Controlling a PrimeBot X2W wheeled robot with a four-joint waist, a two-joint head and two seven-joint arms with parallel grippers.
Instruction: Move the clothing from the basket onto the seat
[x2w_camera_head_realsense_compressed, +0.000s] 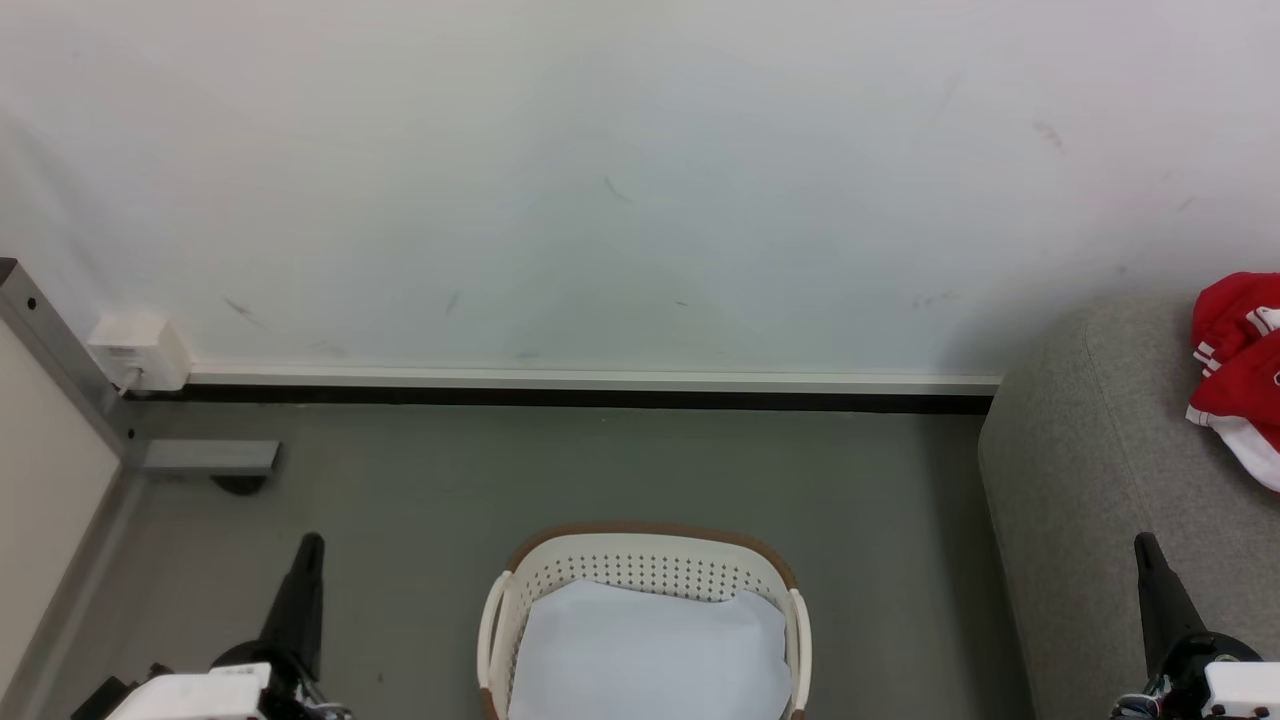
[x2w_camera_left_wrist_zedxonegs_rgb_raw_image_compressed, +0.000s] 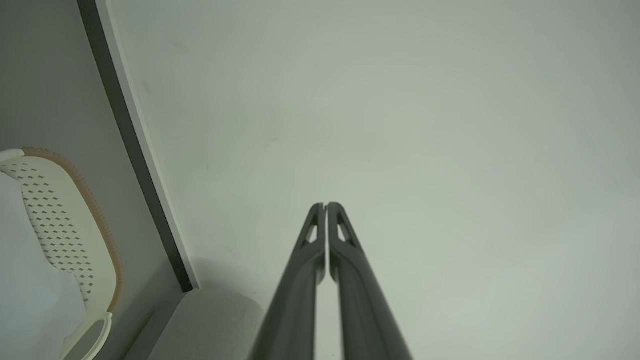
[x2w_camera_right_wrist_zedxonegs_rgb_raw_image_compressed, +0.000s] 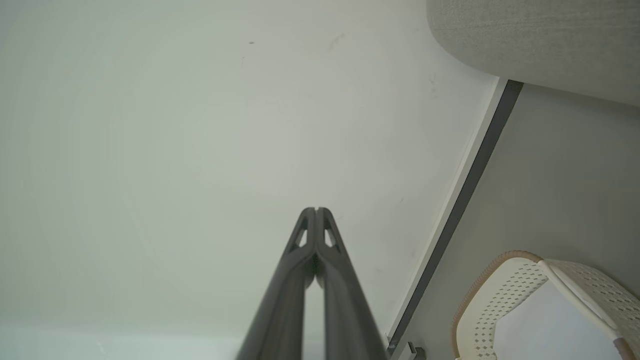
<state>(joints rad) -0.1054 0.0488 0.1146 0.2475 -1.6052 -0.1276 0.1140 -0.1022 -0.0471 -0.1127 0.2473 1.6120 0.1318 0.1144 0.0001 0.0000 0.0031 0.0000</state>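
Red clothing (x2w_camera_head_realsense_compressed: 1238, 372) on seat (x2w_camera_head_realsense_compressed: 1080, 450); white sheet (x2w_camera_head_realsense_compressed: 645, 650) in basket (x2w_camera_head_realsense_compressed: 650, 568); left gripper (x2w_camera_left_wrist_zedxonegs_rgb_raw_image_compressed: 326, 205) and right gripper (x2w_camera_right_wrist_zedxonegs_rgb_raw_image_compressed: 316, 209) fingers closed tip to tip

A: Head view: the clothing (x2w_camera_head_realsense_compressed: 1238, 365) runs off your right edge; how much lies beyond, can't tell. The seat (x2w_camera_head_realsense_compressed: 1080, 480) is cropped there too.
B: And the basket (x2w_camera_head_realsense_compressed: 640, 568)?
A: Near half cut by the bottom edge. A pale sheet (x2w_camera_head_realsense_compressed: 640, 650) covers its floor; you can't see beneath.
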